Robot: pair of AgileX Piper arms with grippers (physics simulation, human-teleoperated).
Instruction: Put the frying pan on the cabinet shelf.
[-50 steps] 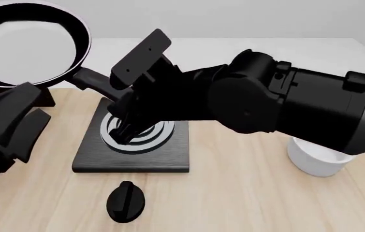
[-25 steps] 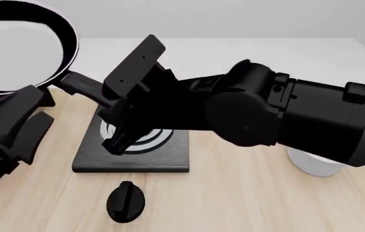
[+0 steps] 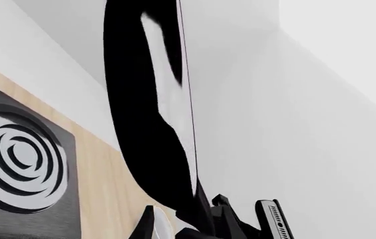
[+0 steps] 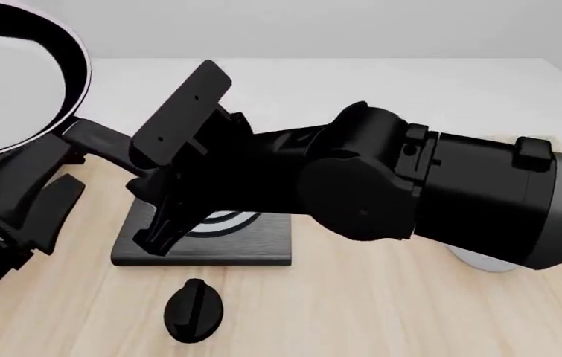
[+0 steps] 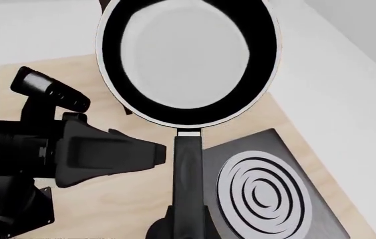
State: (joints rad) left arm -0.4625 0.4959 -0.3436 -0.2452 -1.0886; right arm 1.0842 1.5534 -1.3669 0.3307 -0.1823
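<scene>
Simulated kitchen mock-up, not a real room: pale wood tabletop (image 4: 360,312) w/ square black stove plate (image 4: 260,242) w/ grey rings, loose black knob (image 4: 194,311), frying pan (image 5: 186,59), white bowl (image 4: 479,260). Blank grey-white bkgd, flat render shading, two robot arms.

Wooden table (image 4: 380,312): stove plate (image 4: 251,245), black knob (image 4: 193,311), white bowl (image 4: 479,260).

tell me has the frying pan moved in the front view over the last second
Yes. The frying pan, held by its handle in the right end effector, has shifted left, away from the stove plate, which stayed put.
</scene>
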